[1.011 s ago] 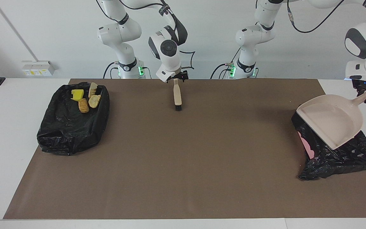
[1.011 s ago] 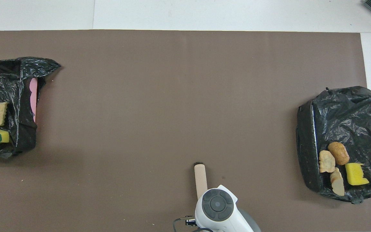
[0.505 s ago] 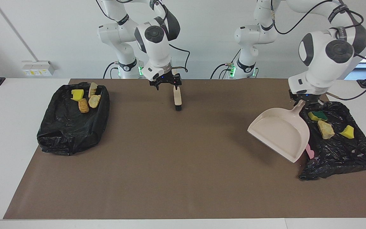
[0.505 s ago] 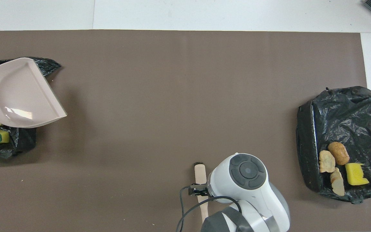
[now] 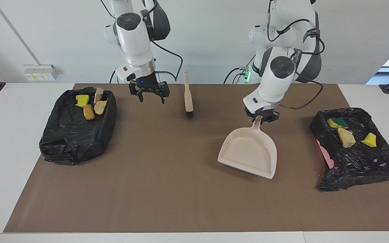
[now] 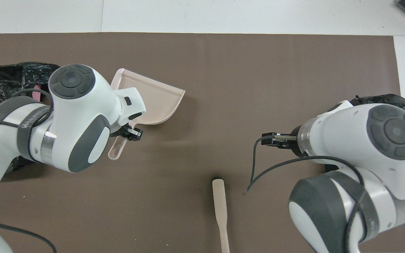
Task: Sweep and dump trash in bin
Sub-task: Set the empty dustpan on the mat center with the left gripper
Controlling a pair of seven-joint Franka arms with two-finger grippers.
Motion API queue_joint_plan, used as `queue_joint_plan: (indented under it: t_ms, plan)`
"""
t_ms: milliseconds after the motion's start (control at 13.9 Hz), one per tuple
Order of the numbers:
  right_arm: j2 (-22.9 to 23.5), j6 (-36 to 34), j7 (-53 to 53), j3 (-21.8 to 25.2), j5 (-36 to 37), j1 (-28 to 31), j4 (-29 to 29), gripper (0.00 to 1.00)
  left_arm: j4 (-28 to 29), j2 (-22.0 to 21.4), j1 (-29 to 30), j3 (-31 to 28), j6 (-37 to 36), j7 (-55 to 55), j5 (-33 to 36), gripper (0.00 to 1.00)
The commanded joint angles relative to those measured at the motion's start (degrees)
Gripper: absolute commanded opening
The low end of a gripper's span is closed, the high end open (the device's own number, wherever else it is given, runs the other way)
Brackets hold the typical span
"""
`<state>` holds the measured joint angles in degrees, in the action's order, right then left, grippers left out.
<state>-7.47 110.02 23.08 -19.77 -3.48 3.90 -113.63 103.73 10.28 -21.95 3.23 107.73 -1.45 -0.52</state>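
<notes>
Since the earlier frame, the left gripper (image 5: pixel 261 118) has carried the pale beige plastic dustpan (image 5: pixel 249 154) off the black-lined bin (image 5: pixel 360 162) at its end of the table to over the brown mat (image 5: pixel 167 189); it is clamped on the dustpan's handle. The wooden-handled brush (image 5: pixel 188 96) lies between the grippers. The right gripper (image 5: pixel 149 95) hangs with fingers spread, holding nothing. Yellow sponge chunks and a pale tan chunk lie in that bin; more (image 5: pixel 91 104) lie in the second black-lined bin (image 5: pixel 69 141) beside the right gripper.
</notes>
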Motion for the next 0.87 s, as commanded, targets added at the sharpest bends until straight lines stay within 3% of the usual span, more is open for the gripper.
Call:
queue_joint_plan:
  t_ms: [0,217,505,650,794]
  plan:
    - [0.35,-2.36,-3.65,6.65,4.52,-1.68,3.76,1.00,-9.56,7.18,-6.24,-1.39,-0.23,-5.99,-3.34,0.00]
    - [0.35,-7.43,-4.18,13.34,4.89,-2.23,9.02,1.00,-20.72,15.18,-9.40,-1.30,0.64,-15.31,-4.41,0.00]
    - [0.09,-17.79,-17.77,20.98,4.97,-2.31,16.58,1.00,-36.90,28.44,-12.58,-1.91,-0.24,-23.57,-4.32,0.00]
    - [0.17,-25.17,-24.63,23.89,4.97,-1.27,23.60,1.00,-41.48,32.85,-13.11,-2.27,-0.24,-27.36,-3.71,0.00]
    - [-0.09,-27.66,-26.51,25.83,4.97,-2.22,24.34,1.00,-41.68,33.57,-13.20,-2.36,0.55,-27.90,-3.26,0.00]
